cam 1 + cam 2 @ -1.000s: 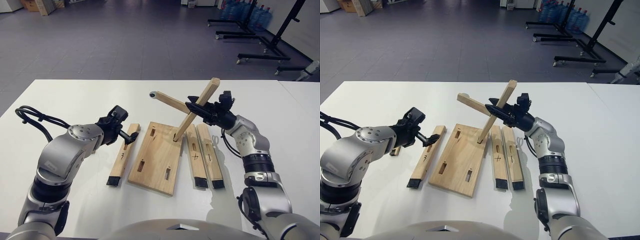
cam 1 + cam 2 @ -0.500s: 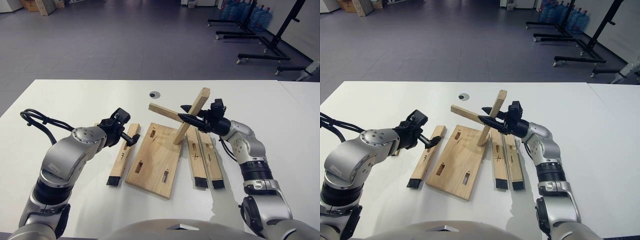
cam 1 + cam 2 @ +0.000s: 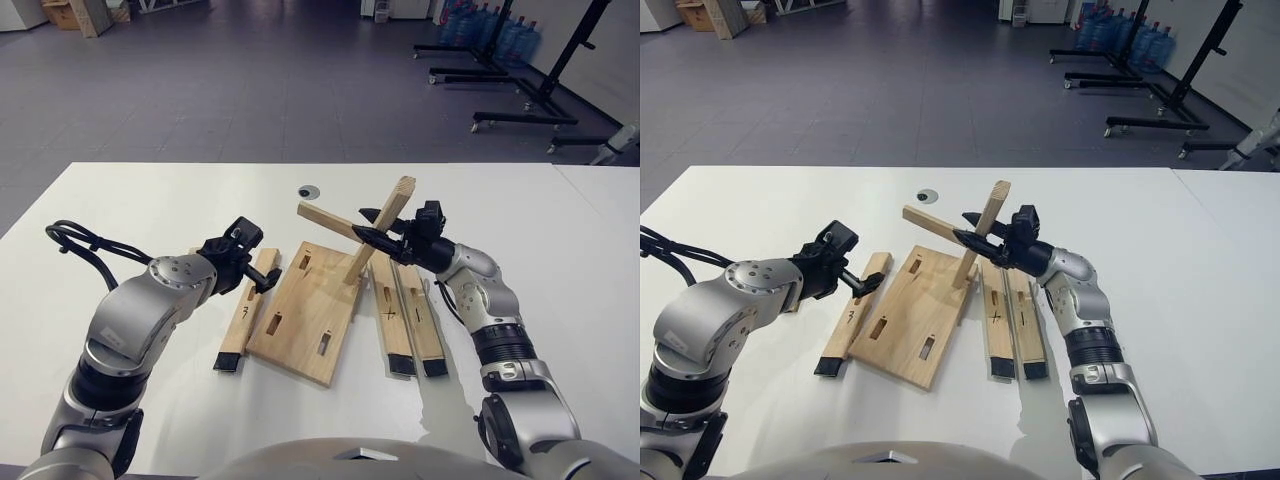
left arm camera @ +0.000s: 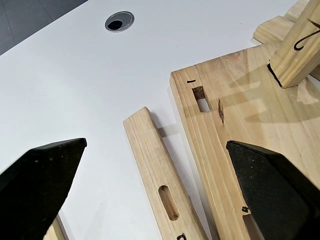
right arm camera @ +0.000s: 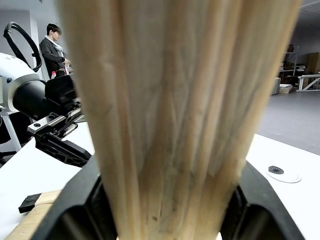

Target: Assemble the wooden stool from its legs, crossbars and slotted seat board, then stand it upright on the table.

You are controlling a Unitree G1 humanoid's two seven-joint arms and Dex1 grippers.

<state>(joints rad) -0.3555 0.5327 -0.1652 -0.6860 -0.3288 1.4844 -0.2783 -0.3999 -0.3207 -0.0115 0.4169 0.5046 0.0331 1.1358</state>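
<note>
The slotted seat board (image 3: 296,322) lies flat at the table's middle. A leg (image 3: 392,205) stands tilted with its foot at the board's far right slot, and a crossbar (image 3: 322,217) sticks out of it to the left. My right gripper (image 3: 377,233) is shut on that leg at mid-height; the leg (image 5: 170,120) is close up in the right wrist view. One loose leg (image 3: 246,312) lies left of the board. My left gripper (image 4: 156,145) hangs open just above its far end, fingers (image 4: 40,172) wide apart. Two more legs (image 3: 405,318) lie right of the board.
A round cable grommet (image 3: 307,189) sits in the white table (image 3: 140,200) behind the board. A small piece of wood (image 3: 790,301) lies half hidden under my left forearm. Stands and water bottles are on the floor far behind.
My right gripper has moved left and down with the leg and crossbar. The seat board has turned and slid a little to the left. The left gripper has hardly moved.
</note>
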